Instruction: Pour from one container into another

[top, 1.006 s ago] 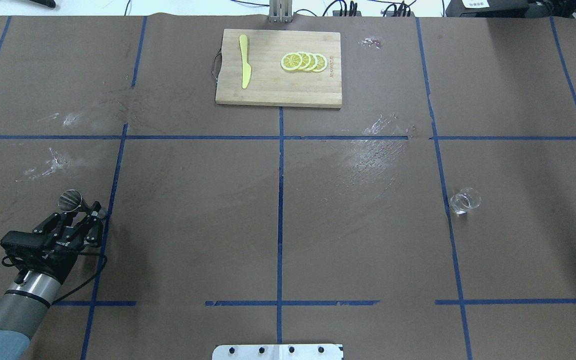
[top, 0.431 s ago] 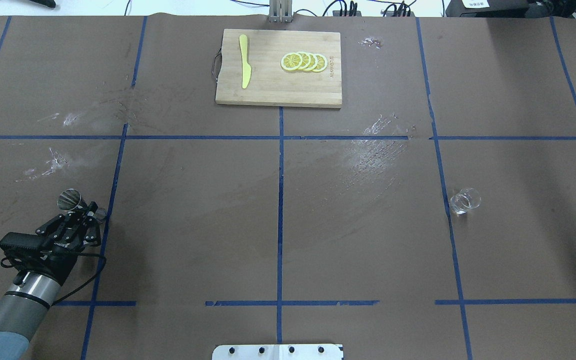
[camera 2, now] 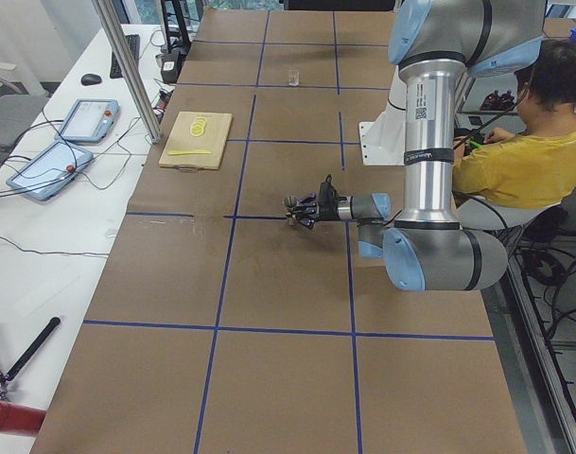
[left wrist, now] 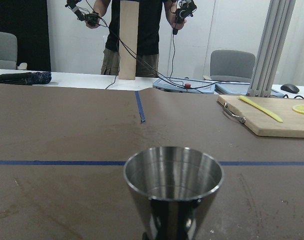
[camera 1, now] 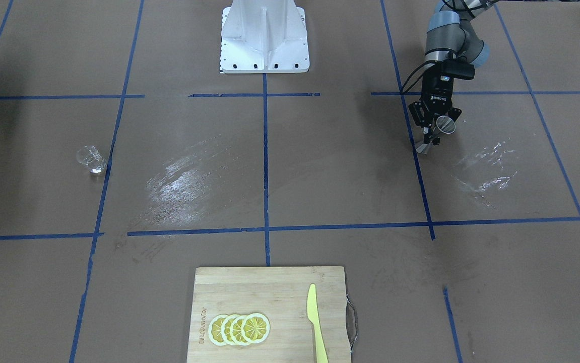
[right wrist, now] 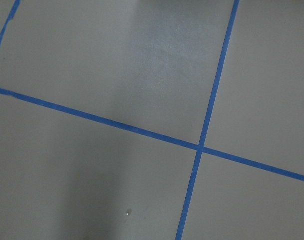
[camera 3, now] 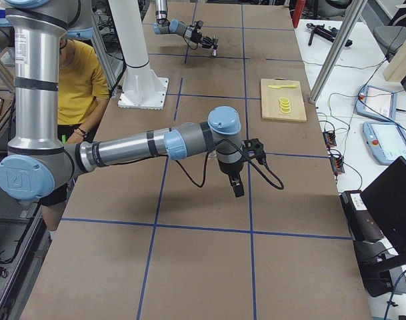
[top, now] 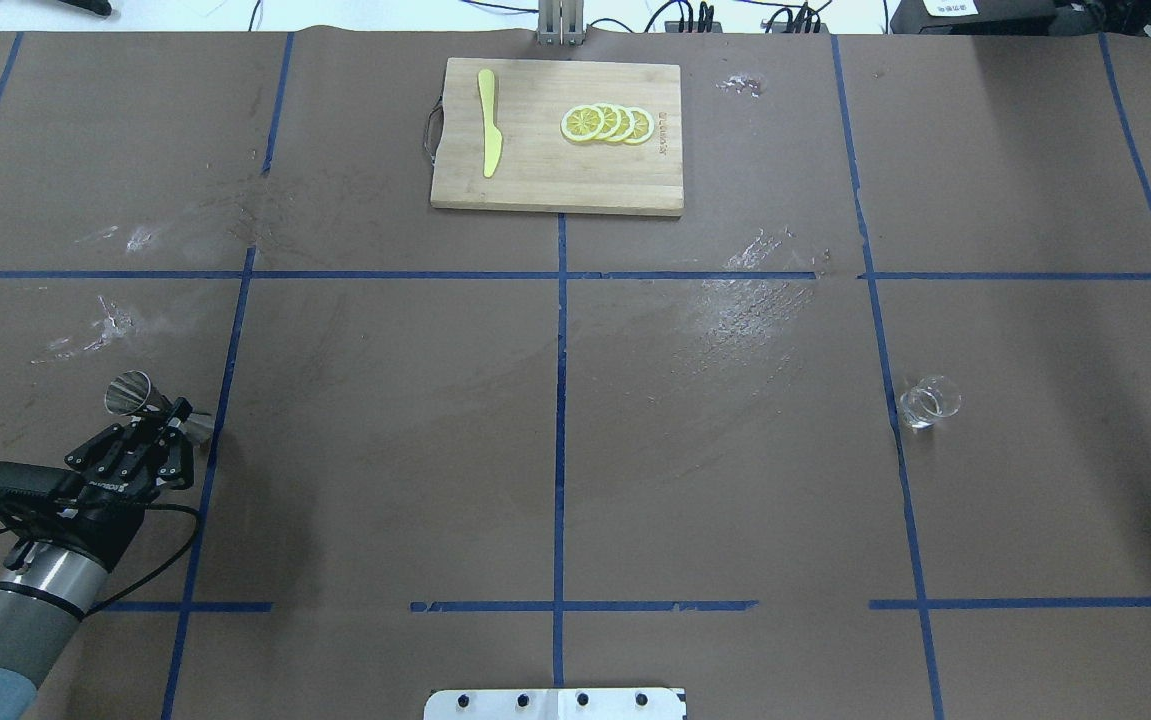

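Note:
My left gripper (top: 167,418) is shut on the narrow waist of the silver metal jigger (top: 131,392), low over the table's near-left part. The front-facing view shows the gripper (camera 1: 433,136) and jigger (camera 1: 444,124) at upper right. Its open upper cone shows at the lower middle of the left wrist view, the jigger (left wrist: 172,185) showing a shiny inside. The small clear glass (top: 929,401) stands far off on the right side, by a blue tape line, also seen as the glass (camera 1: 91,159). My right gripper (camera 3: 237,188) hangs above the table in the exterior right view only; it is wide open.
A wooden cutting board (top: 555,180) with a yellow knife (top: 488,125) and lemon slices (top: 607,123) lies at the far middle. Blue tape lines cross the brown table cover. Wet-looking smears (top: 750,305) mark the middle right. The robot's base plate (top: 555,704) sits at the near edge.
The left arm has barely moved, but its gripper has closed on the jigger. The jigger has turned in the grip, so its lower cone now shows. The glass has not moved.

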You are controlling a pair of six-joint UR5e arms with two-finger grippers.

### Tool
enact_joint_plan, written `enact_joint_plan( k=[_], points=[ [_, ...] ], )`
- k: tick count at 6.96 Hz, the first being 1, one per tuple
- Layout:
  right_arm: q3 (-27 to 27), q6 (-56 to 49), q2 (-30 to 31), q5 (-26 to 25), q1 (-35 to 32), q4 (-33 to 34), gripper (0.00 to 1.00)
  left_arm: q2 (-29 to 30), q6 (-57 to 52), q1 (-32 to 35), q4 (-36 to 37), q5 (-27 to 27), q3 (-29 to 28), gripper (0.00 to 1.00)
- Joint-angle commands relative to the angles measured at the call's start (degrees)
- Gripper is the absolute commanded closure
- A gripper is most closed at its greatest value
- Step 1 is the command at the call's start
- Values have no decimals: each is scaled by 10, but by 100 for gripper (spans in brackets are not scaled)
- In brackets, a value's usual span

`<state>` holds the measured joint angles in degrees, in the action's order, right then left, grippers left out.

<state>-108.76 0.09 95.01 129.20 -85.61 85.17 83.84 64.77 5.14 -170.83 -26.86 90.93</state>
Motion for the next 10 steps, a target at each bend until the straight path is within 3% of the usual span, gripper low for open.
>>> enact_joint_plan(
  k=[1, 3, 5, 7, 9, 10],
  points=[
    [0, 0, 0, 0, -1, 0, 0, 10, -104, 0, -40, 0, 14, 100],
    [0, 0, 1, 0, 0, -1, 0, 21, -167, 0, -95, -34, 38, 100],
    [-1, -1, -2, 1, 0, -1, 0, 74, -277, 28, -120, -139, 50, 100],
    [0, -2, -10, 3, 1, -1, 0, 125, -372, 100, -115, -314, 54, 100],
    [1, -1, -11, 3, 1, -1, 0, 171, -411, 197, -110, -535, 46, 100],
    [0, -1, -11, 3, 1, -1, 0, 199, -437, 216, -94, -595, 35, 100]
  ],
)
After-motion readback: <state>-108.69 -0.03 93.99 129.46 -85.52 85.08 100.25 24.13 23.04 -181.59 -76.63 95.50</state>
